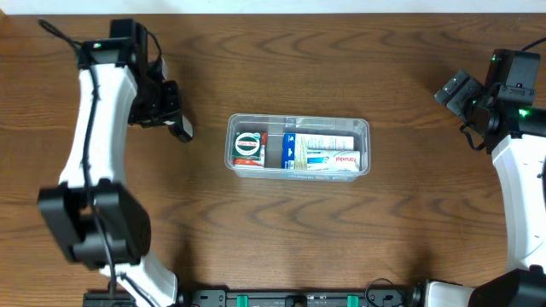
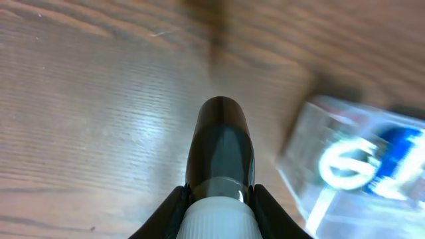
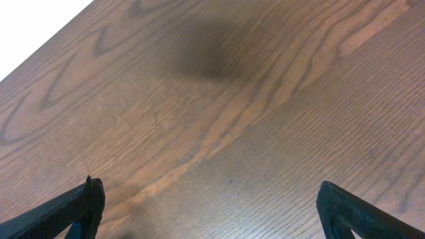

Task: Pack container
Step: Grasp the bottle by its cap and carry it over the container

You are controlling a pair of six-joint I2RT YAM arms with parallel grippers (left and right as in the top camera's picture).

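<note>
The clear plastic container (image 1: 298, 147) sits mid-table holding a red-green square box (image 1: 248, 147) at its left end and white-blue boxes (image 1: 324, 153) to the right. It also shows blurred at the right of the left wrist view (image 2: 358, 166). My left gripper (image 1: 175, 119) is left of the container, shut on a dark bottle with a white ribbed cap (image 2: 221, 149), held above the table. My right gripper (image 3: 211, 199) is open and empty over bare wood at the far right (image 1: 461, 89).
The brown wooden table (image 1: 341, 239) lies all around the container. The table's back edge meets a white surface (image 3: 33, 26) in the right wrist view. The arm bases stand at the front edge.
</note>
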